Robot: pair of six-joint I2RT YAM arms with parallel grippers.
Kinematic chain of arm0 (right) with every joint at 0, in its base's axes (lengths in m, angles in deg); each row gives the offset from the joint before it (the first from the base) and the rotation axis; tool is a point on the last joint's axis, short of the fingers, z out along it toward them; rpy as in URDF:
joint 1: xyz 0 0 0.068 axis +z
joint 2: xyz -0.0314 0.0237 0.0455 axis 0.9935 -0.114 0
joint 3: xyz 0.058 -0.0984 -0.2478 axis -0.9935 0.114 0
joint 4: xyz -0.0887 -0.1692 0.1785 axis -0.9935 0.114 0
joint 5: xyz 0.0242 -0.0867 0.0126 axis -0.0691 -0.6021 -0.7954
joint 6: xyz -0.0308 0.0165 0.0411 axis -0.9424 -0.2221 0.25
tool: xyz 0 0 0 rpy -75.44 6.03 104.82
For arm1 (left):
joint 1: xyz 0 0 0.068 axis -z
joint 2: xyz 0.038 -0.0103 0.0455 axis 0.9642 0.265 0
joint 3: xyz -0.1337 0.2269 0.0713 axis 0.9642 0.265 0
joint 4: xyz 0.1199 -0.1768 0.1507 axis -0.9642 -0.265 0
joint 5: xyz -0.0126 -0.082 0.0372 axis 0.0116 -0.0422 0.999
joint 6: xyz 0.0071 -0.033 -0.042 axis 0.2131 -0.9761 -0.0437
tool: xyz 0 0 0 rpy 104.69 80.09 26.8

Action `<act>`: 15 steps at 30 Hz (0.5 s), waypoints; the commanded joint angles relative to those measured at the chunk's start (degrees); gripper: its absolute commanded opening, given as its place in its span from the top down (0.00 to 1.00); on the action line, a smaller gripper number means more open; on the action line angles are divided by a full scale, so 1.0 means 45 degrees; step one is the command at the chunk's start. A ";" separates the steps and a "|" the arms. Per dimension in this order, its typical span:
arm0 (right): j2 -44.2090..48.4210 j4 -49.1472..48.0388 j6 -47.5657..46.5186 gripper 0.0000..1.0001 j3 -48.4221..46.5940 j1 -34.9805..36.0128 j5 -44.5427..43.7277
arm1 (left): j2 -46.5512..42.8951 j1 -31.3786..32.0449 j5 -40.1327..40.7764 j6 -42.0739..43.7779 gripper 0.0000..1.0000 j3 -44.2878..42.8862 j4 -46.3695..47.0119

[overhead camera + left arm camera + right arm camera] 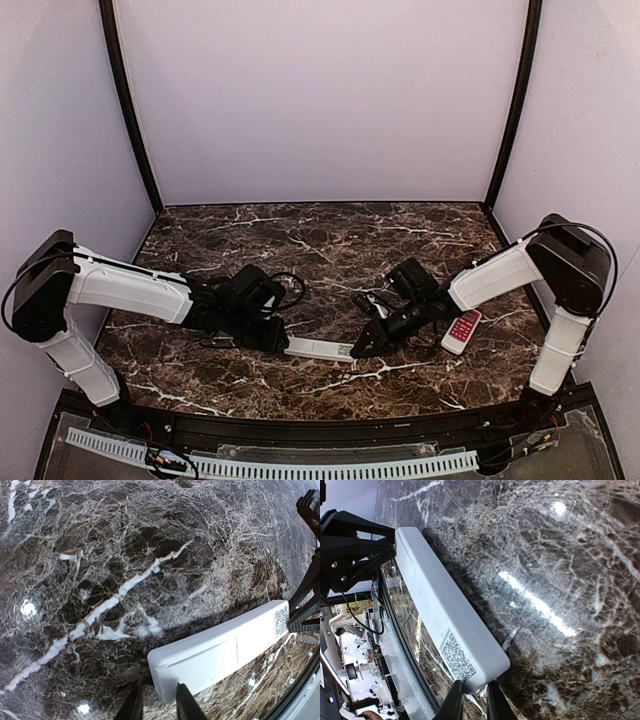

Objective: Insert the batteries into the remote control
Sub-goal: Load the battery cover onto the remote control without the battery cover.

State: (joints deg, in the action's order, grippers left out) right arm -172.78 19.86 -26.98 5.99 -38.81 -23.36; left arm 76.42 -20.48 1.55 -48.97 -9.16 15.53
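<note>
The remote control (320, 349) lies back side up on the marble table between my two grippers, its battery cover closed; it also shows in the left wrist view (220, 652) and the right wrist view (440, 610). My left gripper (283, 345) (159, 707) is at its left end, nearly shut; one finger (187, 705) touches the end and the other stands apart from it. My right gripper (358, 348) (474, 702) is shut on the corner at the QR-code end (456, 655). No batteries are in view.
A shorter red-and-white remote (462, 331) lies on the table inside the bend of my right arm. The table's near edge (300, 425) runs close in front of the white remote. Walls close off the back and sides.
</note>
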 commanded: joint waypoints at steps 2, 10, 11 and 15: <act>-0.0524 -0.0922 -0.0211 0.84 -0.0232 0.0467 0.0110 | 0.0190 -0.0081 -0.0510 0.0183 0.80 0.0135 -0.0414; -0.0657 -0.1128 -0.0161 0.85 -0.0255 0.0455 0.0195 | 0.1118 -0.0093 -0.1128 0.0117 0.92 0.0167 -0.0407; -0.0710 -0.1165 -0.0147 0.85 -0.0275 0.0461 0.0209 | 0.1195 -0.0093 -0.1282 0.0122 0.93 0.0157 -0.0388; -0.0816 -0.1240 -0.0127 0.86 -0.0337 0.0470 0.0271 | 0.1567 -0.0082 -0.1790 0.0153 0.96 0.0123 -0.0273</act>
State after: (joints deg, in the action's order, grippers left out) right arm -173.41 19.64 -26.94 5.97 -38.81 -21.65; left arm 77.95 -21.51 -2.40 -48.97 -10.03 16.25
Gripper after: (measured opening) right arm 0.142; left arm 0.048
